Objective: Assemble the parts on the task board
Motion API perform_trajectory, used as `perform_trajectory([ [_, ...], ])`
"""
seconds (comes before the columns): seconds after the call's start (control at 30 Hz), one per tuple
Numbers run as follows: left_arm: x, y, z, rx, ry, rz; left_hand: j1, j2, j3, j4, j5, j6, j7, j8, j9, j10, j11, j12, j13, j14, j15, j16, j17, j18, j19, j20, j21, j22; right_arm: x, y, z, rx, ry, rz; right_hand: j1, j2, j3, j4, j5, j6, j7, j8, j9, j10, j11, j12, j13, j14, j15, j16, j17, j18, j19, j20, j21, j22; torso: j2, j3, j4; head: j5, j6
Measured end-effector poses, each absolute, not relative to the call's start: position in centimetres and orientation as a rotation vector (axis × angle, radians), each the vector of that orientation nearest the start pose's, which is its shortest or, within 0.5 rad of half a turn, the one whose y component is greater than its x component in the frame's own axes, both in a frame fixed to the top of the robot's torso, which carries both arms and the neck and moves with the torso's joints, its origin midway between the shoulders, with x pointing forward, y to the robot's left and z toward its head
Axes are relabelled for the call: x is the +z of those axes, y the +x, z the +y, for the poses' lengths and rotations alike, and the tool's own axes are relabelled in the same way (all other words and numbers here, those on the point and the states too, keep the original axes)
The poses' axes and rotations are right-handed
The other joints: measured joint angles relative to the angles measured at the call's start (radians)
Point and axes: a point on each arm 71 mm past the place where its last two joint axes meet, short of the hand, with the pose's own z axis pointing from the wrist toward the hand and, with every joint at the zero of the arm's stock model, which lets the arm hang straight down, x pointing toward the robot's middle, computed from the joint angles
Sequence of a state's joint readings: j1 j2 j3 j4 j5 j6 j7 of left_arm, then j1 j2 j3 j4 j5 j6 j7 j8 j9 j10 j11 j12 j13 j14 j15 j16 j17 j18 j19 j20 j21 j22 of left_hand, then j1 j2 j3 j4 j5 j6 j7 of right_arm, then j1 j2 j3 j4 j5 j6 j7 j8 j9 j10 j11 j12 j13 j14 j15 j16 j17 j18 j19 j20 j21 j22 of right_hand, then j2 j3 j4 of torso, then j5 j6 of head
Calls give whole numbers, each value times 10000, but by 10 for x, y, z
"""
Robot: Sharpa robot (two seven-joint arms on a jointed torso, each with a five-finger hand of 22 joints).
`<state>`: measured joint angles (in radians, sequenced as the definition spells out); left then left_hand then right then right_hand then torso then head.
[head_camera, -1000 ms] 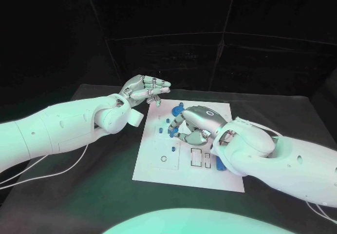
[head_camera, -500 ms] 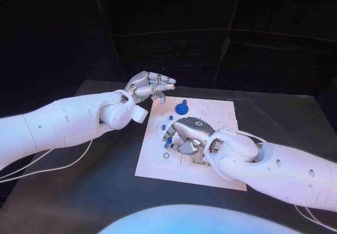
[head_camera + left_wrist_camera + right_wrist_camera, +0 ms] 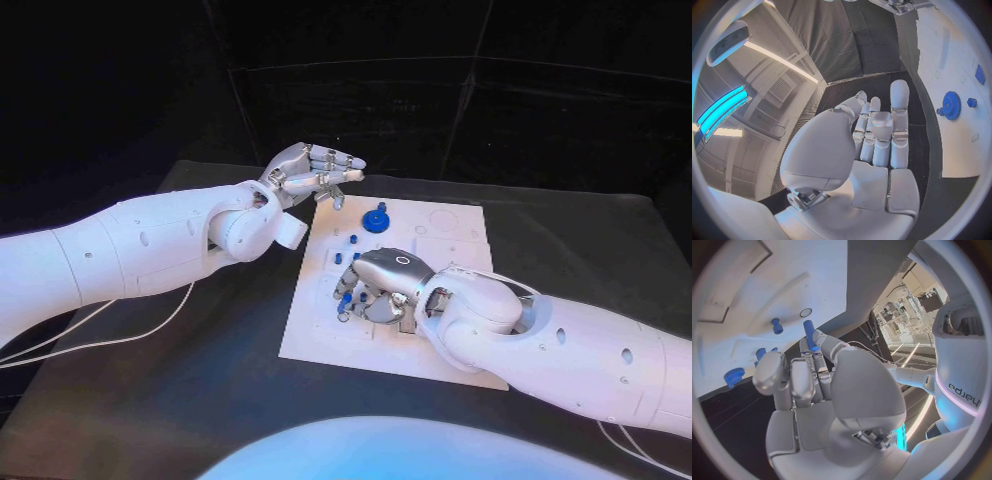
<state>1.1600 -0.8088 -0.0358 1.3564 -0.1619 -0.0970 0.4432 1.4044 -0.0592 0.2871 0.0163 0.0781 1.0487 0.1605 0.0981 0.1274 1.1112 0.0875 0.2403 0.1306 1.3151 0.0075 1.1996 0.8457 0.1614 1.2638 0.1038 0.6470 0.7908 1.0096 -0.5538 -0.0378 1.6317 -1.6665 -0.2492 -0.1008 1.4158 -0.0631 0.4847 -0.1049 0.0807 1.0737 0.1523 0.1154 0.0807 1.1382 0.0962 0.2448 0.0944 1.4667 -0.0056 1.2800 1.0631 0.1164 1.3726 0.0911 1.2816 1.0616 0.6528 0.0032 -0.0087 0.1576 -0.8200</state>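
Your right hand (image 3: 378, 288) has slid toward the board's (image 3: 451, 222) left half since a second ago and now grips a blue peg (image 3: 809, 334) in its fingers, low over the plate. Left hand (image 3: 310, 176) stays curled, empty, off the far-left corner. Insertion looks imminent.

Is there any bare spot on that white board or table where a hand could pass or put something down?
The task board is bare along its far right corner, beyond the blue gear. Black table lies open left of the board. It is crowded mid-board, where the right hand sits among blue parts.
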Motion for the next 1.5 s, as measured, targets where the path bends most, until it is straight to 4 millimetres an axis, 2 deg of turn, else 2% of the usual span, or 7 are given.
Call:
perform_trajectory([
  [1.2,-201,506,229,-16054,-9224,15009,0,0,0,0,0,0,0,0,0,0,1,-1,-3,0,0,0,0,1,0,0,0,0,-252,384,-19,9503,-5673,17539,-41,-41,5,-6,35,-6,6,-56,-22,0,-1,18,42,0,0,0,-23,0,0,0,-1,-2,-4,-4,7,20,-82],
  [1.3,-201,506,229,-16056,-9224,15011,0,0,0,0,0,0,0,0,0,0,1,0,-3,0,0,0,1,0,0,0,0,1,-252,384,-19,9460,-5729,17510,-63,-63,5,-5,36,-120,120,-148,-65,-3,-3,-101,35,0,0,0,-59,0,0,0,-1,-31,-4,-4,6,7,-83],
  [1.37,-201,506,229,-16058,-9225,15014,0,0,0,0,0,0,0,0,0,1,0,-1,-3,0,0,0,0,0,0,0,0,1,-253,383,-19,9436,-5762,17503,-216,-215,-39,39,159,-333,197,-269,-107,-120,-108,-258,-12,-4,5,0,-94,0,-60,60,-1,-89,-4,-5,6,5,-83],
  [1.43,-201,506,229,-16060,-9225,15017,0,0,0,0,0,0,0,0,0,0,1,-1,-3,0,0,0,1,0,0,0,0,1,-254,382,-19,9415,-5795,17527,-350,-345,-116,118,247,-485,277,-376,-132,-474,25,-450,-103,-3,118,0,-107,0,-128,128,-11,-160,-4,-5,6,2,-83],
  [1.5,-201,506,229,-16060,-9226,15020,0,0,0,0,0,0,0,0,0,0,0,0,-3,0,0,0,0,0,0,0,0,1,-257,381,-19,9391,-5811,17588,-509,-418,-176,178,276,-560,304,-407,-132,-730,112,-582,-172,2,146,0,-113,-1,-151,151,-68,-219,-4,-5,6,-1,-77],
])
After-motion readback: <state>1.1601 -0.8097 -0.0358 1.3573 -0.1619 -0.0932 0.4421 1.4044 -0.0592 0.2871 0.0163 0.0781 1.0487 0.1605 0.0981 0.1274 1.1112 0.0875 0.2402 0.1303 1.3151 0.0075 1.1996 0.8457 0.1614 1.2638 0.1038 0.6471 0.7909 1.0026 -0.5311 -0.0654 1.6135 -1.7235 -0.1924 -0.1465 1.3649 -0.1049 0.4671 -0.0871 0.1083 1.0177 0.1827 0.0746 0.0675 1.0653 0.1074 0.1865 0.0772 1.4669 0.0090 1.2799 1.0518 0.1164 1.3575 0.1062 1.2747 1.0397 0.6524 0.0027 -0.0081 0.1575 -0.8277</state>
